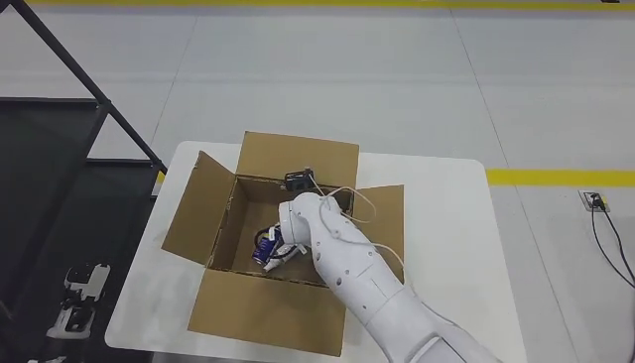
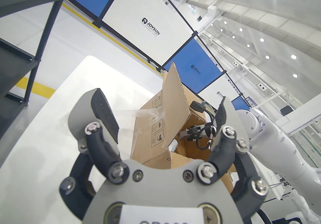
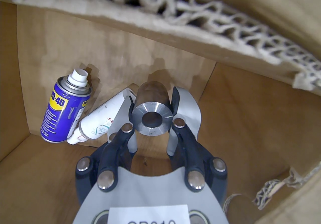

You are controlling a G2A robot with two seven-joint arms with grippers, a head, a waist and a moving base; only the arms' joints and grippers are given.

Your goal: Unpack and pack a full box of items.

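Note:
The open cardboard box (image 1: 298,155) stands on the white table (image 1: 446,214). My right arm is down inside it, and my right gripper (image 3: 153,99) is shut on a short steel cylinder (image 3: 153,114) with a hollow end, held just above the box floor. Beside it a blue and yellow spray can (image 3: 65,109) leans against the box wall (image 3: 75,46), with a white tube (image 3: 100,119) lying against the can. From above, the can (image 1: 266,247) shows near the right gripper (image 1: 281,251). My left gripper (image 2: 160,99) is open and holds nothing, raised beside the table, facing the box (image 2: 150,129).
The box flaps (image 1: 193,209) spread outward on all sides, and one flap edge (image 3: 200,24) is torn, overhanging the right gripper. A dark metal rack (image 1: 60,165) stands left of the table. Bare tabletop (image 2: 62,99) lies between the left gripper and the box.

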